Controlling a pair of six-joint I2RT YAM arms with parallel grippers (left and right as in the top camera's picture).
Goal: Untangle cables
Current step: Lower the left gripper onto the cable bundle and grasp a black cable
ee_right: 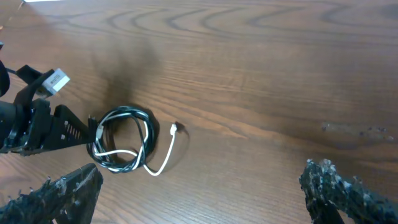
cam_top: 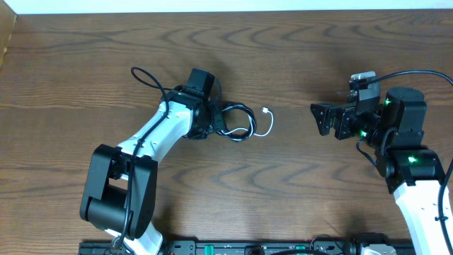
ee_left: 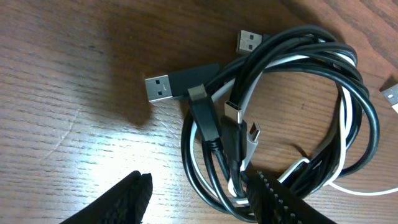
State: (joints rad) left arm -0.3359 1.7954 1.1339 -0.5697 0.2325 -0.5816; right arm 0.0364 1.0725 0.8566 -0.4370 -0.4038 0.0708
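Observation:
The black cable (ee_left: 357,93) and the white cable (ee_left: 367,191) lie coiled together in one palm-sized loop on the wooden table, with several USB plug ends sticking out at the top left. In the overhead view the loop (cam_top: 241,122) sits at the table's middle, and the white tail ends in a plug (cam_top: 265,110). My left gripper (ee_left: 199,202) is open over the loop's left edge, one finger on bare wood and the other lying over the strands; it also shows overhead (cam_top: 218,122). My right gripper (cam_top: 320,118) is open and empty, well right of the loop (ee_right: 121,146).
A thicker black arm cable (cam_top: 145,76) loops out behind the left arm. The table's back edge (cam_top: 226,10) meets a white wall, and its left edge (cam_top: 7,42) is at far left. The left arm's gripper (ee_right: 37,127) shows in the right wrist view.

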